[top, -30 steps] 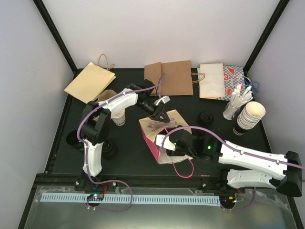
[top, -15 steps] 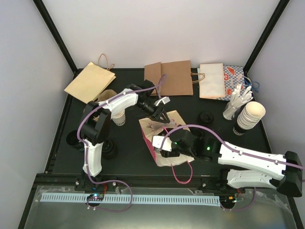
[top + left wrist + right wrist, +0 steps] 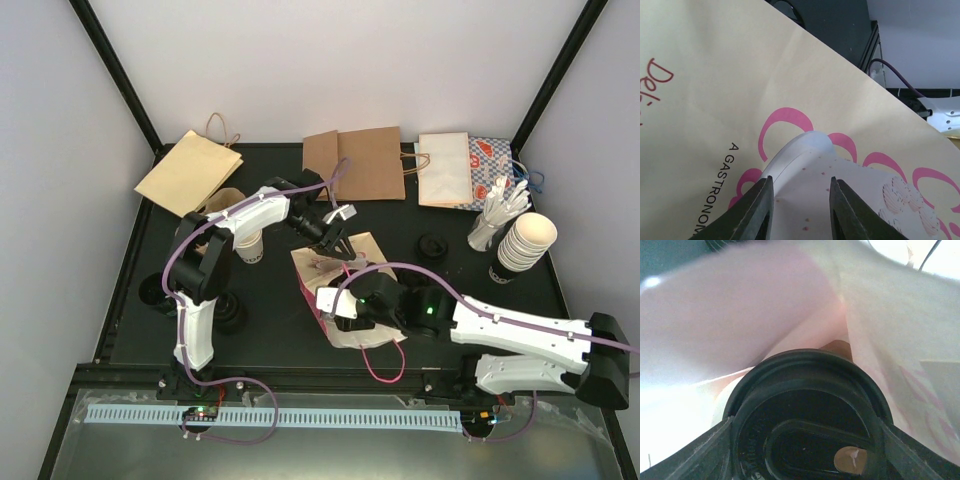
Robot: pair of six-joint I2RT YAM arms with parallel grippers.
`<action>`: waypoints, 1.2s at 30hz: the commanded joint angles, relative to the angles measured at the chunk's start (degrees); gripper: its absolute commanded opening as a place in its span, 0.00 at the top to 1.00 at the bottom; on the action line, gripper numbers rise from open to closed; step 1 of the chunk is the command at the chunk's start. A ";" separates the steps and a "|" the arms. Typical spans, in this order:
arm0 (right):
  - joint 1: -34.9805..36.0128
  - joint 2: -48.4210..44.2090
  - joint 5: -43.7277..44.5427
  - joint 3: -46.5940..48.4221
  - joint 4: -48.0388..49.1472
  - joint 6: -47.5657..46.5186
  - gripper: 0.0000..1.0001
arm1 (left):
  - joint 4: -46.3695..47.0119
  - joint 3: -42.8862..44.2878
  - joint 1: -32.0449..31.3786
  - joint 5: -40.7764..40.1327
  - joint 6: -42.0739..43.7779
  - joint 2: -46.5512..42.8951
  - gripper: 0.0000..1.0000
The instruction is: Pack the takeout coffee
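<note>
Since a moment ago the right arm has slid left, carrying the coffee cup further into the mouth of the bag lying on the dark surface. Its jaws are clamped round the cup, of which only the black lid shows, paper walls close on either side. The left arm has its jaws over the printed face of the bag's raised lip; whether they pinch it I cannot tell. To my eye the push should stay slow and straight, with that lip kept up, so the lid doesn't snag the paper.
</note>
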 commanded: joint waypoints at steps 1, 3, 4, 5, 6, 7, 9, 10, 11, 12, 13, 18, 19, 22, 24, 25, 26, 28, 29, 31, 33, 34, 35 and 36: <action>0.28 -2.72 1.70 -0.54 -2.73 1.19 0.53 | -1.93 -0.52 0.29 -1.13 1.39 0.95 0.67; 0.28 -2.72 1.00 1.06 -4.70 2.24 0.53 | -1.60 -0.95 0.28 -1.06 1.21 0.79 0.67; 0.29 -2.79 0.42 2.04 -6.43 3.08 0.53 | -1.16 -1.17 0.43 -1.07 0.81 0.62 0.67; 0.28 -2.88 -0.30 2.98 -7.64 4.10 0.53 | -0.36 -1.42 0.61 -1.15 0.44 0.17 0.67; 0.29 -2.96 -0.87 3.80 -8.94 4.88 0.53 | 0.65 -1.82 1.04 -1.16 -0.54 -0.41 0.65; 0.28 -3.06 -1.10 4.34 -9.84 5.96 0.53 | 1.78 -2.11 1.46 -1.33 -1.32 -1.22 0.61; 0.24 -3.16 -0.14 4.70 -10.83 6.98 0.53 | 3.29 -1.99 2.49 -2.26 -2.77 -3.52 0.50; 0.23 -3.07 0.49 4.66 -11.06 7.25 0.53 | 3.50 -1.17 2.99 -3.09 -3.22 -4.57 0.45; 0.28 -2.88 1.16 4.52 -11.12 7.39 0.53 | 3.39 -0.37 3.49 -4.72 -3.59 -5.65 0.41; 0.28 -2.59 1.74 4.42 -11.05 7.43 0.53 | 2.94 0.48 3.84 -5.91 -3.80 -6.82 0.37; 0.29 -2.11 2.35 4.46 -10.89 7.27 0.53 | 2.54 1.28 4.20 -7.07 -3.92 -7.93 0.33; -0.30 -0.18 2.88 6.39 -9.02 6.44 0.53 | -0.07 4.04 5.51 -14.99 -4.16 -14.60 0.07; -0.44 0.23 2.82 7.04 -8.86 6.37 0.53 | -0.55 4.15 5.60 -16.94 -4.11 -16.16 0.02; -0.80 0.86 2.87 7.94 -8.37 6.27 0.53 | -1.58 3.56 5.67 -21.35 -3.37 -21.51 0.01; -1.23 1.04 2.48 8.06 -7.53 6.22 0.53 | -0.81 1.28 5.57 -22.34 -2.12 -27.26 0.01; -1.56 1.14 2.04 8.19 -7.35 6.26 0.53 | 0.15 -0.58 5.54 -22.57 -1.58 -30.48 0.01; -1.88 1.33 1.57 8.34 -7.04 6.22 0.54 | 1.19 -2.60 5.46 -22.76 -1.02 -33.81 0.02; -2.38 1.59 1.01 8.63 -6.59 6.06 0.54 | 4.44 -8.86 5.29 -22.40 -0.34 -40.92 0.03; -2.59 1.77 0.53 8.76 -6.35 5.95 0.54 | 6.23 -11.77 5.13 -22.39 -0.11 -45.03 0.04; -3.02 2.19 -0.10 8.96 -5.98 5.81 0.54 | 10.34 -18.08 4.87 -22.66 -0.52 -53.25 0.04; -3.33 2.44 -0.49 9.04 -5.61 5.78 0.54 | 14.62 -24.58 4.60 -22.56 -1.11 -60.83 0.05; -3.56 2.41 -0.91 8.97 -5.51 5.77 0.54 | 16.19 -27.01 4.47 -21.95 -1.19 -63.99 0.05; -3.65 2.39 -1.17 8.94 -5.35 5.87 0.54 | 17.66 -29.41 4.36 -21.25 -1.27 -67.07 0.05; -3.80 2.25 -1.39 8.84 -5.09 5.91 0.54 | 19.06 -31.58 4.25 -20.74 -1.69 -69.51 0.05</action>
